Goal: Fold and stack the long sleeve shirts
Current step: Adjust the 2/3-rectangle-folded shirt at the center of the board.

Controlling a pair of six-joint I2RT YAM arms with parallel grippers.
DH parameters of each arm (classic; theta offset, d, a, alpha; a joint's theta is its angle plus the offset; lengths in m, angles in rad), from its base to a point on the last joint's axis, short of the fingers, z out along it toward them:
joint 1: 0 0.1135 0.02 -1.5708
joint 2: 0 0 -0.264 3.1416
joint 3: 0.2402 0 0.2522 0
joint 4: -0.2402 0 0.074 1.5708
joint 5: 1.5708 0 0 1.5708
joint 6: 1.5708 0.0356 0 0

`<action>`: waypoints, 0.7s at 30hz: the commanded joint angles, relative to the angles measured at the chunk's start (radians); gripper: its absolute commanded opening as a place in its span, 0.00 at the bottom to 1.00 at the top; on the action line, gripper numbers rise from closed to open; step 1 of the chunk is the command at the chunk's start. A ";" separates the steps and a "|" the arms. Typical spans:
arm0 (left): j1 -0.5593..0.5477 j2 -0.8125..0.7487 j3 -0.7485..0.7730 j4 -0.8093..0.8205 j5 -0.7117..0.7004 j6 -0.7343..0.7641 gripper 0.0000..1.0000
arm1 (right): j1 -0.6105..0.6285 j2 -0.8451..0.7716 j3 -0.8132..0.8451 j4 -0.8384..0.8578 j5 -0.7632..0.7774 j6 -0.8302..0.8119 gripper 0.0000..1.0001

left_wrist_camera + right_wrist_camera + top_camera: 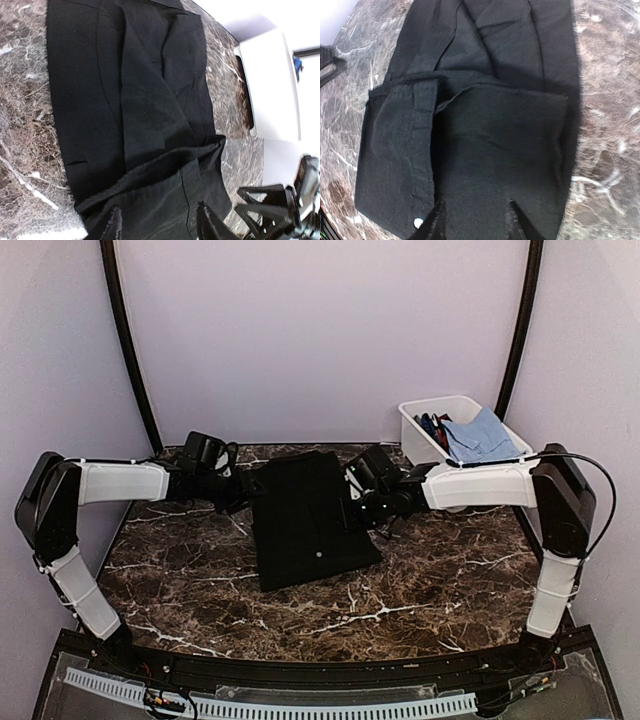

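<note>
as the black shirt [310,520] lies folded on the worktop [430,580], left claw [159,225]: open, at its edge. right claw [476,220]: open, opposite edge.

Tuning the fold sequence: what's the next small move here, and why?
Probably lower both arms and grip the cloth, for the next fold. The left gripper and right gripper are open, holding nothing, low over the black shirt, which lies flat with its sides folded in.

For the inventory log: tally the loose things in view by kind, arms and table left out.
Plain black cloth shirt: 1
White rectangular plastic bin: 1
Light blue cloth in bin: 1
Dark unclear item in bin: 1
Total: 4
</note>
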 commanded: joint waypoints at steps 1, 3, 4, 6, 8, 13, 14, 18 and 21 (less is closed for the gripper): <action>-0.029 -0.065 -0.044 -0.003 0.042 0.006 0.47 | -0.005 0.078 0.037 0.070 -0.077 -0.026 0.34; -0.056 -0.040 -0.042 0.009 0.053 -0.002 0.42 | -0.029 0.125 0.075 0.072 -0.105 -0.029 0.31; -0.073 -0.028 -0.030 0.012 0.057 -0.004 0.38 | -0.043 0.149 0.097 0.073 -0.119 -0.027 0.29; -0.104 0.015 -0.001 0.025 0.078 -0.015 0.34 | -0.069 0.203 0.140 0.075 -0.132 -0.018 0.29; -0.136 0.067 0.046 0.041 0.088 -0.013 0.33 | -0.099 0.248 0.173 0.063 -0.139 0.000 0.28; -0.184 0.248 0.199 0.040 0.120 -0.010 0.32 | -0.158 0.307 0.169 0.082 -0.159 0.086 0.33; -0.184 0.287 0.215 0.041 0.126 -0.013 0.31 | -0.167 0.310 0.156 0.085 -0.161 0.103 0.33; -0.185 0.390 0.310 0.030 0.128 -0.006 0.31 | -0.168 0.277 0.073 0.113 -0.165 0.132 0.37; -0.185 0.439 0.358 0.022 0.121 0.008 0.31 | -0.162 0.204 -0.032 0.158 -0.157 0.151 0.39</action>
